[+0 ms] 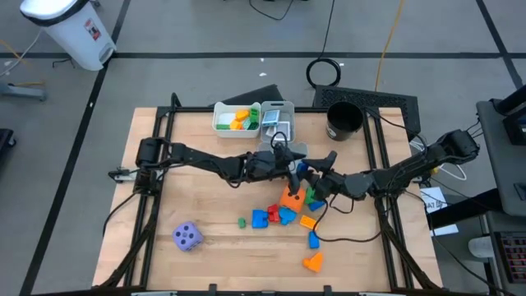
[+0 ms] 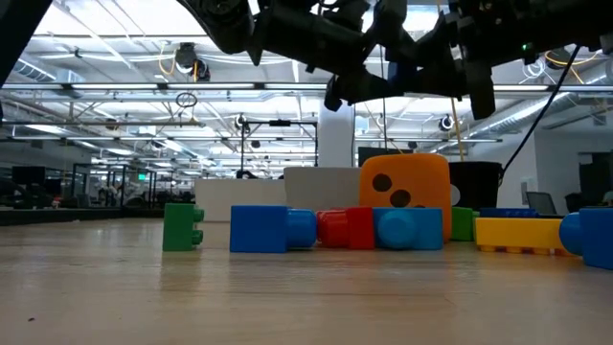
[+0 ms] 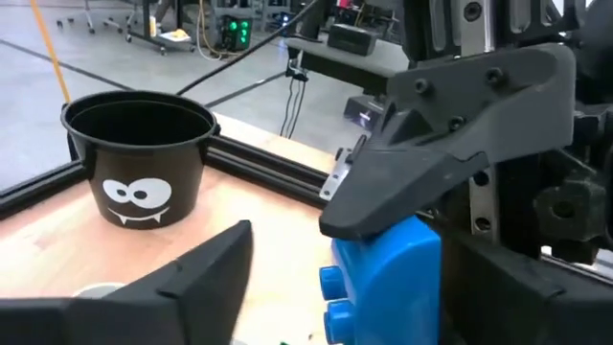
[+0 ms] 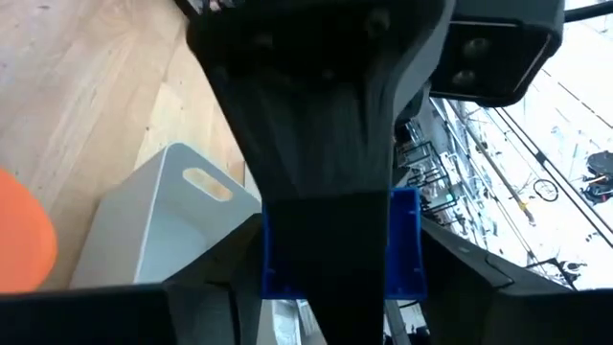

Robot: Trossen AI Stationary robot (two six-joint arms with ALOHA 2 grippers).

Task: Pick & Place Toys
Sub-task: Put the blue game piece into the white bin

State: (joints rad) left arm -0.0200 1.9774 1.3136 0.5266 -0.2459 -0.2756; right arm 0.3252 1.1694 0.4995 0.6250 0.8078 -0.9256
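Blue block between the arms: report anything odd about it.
The blue block sits off the table with both the left gripper and right gripper around it at once, above the toy pile. A handover, seemingly; nothing spilled or damaged.

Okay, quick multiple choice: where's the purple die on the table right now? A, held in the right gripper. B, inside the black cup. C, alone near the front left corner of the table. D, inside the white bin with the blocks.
C: in the high view the purple die sits by itself on bare wood near the table's front left, far from the white bin and the black cup.
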